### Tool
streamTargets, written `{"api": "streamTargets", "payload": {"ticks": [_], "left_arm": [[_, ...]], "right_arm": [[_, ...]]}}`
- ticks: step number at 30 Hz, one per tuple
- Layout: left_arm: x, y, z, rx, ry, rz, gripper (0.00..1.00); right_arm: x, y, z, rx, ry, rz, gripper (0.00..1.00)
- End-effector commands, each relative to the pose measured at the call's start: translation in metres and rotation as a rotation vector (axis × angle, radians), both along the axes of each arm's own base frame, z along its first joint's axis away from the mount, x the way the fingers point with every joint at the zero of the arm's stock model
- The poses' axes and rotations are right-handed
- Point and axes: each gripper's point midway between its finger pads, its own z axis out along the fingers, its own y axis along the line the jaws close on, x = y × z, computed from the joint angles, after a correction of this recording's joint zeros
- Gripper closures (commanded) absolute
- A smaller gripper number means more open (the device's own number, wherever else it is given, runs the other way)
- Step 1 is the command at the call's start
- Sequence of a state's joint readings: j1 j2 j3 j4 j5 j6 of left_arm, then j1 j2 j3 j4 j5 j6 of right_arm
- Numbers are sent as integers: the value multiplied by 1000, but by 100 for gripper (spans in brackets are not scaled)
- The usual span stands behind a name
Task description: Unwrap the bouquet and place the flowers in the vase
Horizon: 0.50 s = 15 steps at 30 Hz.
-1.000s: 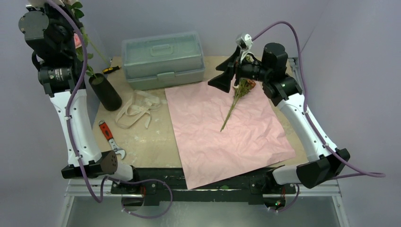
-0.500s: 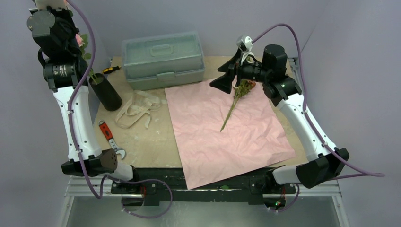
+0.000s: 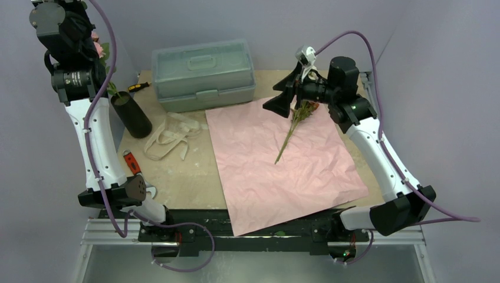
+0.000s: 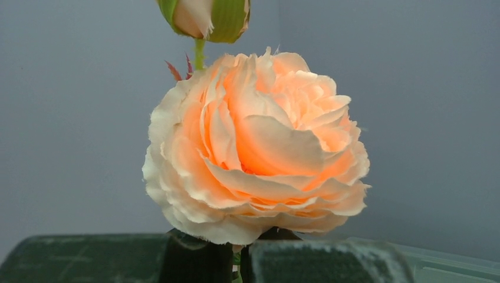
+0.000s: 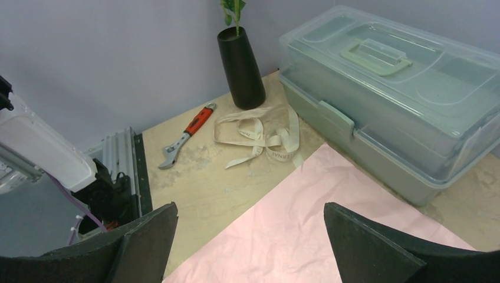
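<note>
Moved since the earlier frame: left arm, with its wrist now slightly further left in the overhead view, held flowers carried along with it. Right arm shifted only slightly.

Left tool [image 4: 239, 264]:
- Shut on thin green stems directly beneath a large peach rose [image 4: 253, 147].
- Green-sheathed bud [image 4: 206, 16] standing just above the rose.
- Raised high over the far-left corner of the tabletop [image 3: 188, 177], above the vase.

Vase [image 3: 131, 114]:
- Black cylinder, standing at the far left of the tabletop, near the left end of the pale green toolbox [image 3: 203, 73].
- Leafy green stem [image 5: 234, 9] rising out of its mouth toward the left tool. Depth of the stem inside: cannot tell.

Right tool [image 3: 283, 95]:
- Spread wide, holding nothing.
- Hovering over the far edge of the pink paper [image 3: 283, 177], close to the right end of the toolbox.

Remaining flower [image 3: 293, 127]:
- Lying on the pink paper, orange-brown head under the right wrist, stem pointing toward the near edge.

Pink paper: spread flat and crinkled over the centre and right of the tabletop, near corner overhanging the near edge.

Beige ribbon [image 3: 168, 135]: loose on the tabletop between vase and paper.

Red-handled wrench [image 3: 131, 162]: near the ribbon, partly hidden by the left arm.
</note>
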<state>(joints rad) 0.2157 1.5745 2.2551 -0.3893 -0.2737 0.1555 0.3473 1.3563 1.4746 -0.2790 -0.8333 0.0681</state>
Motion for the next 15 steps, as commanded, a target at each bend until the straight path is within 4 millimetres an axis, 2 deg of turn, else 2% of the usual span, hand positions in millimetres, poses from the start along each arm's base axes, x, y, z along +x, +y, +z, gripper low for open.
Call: {"api": "streamTargets", "payload": {"ticks": [1,11,15], "left_arm": [[-3,6,-6,-33,-9,8,100],[26,17,-90,-150,152,-24,100],[38,22,-127,-201,199,-33,100]], "right_arm": [[-3,-4,10,5,-44,11,2],[11,-10,10,-1,-45,-49,2],[29,-23,5,-13,11,-181,2]]}}
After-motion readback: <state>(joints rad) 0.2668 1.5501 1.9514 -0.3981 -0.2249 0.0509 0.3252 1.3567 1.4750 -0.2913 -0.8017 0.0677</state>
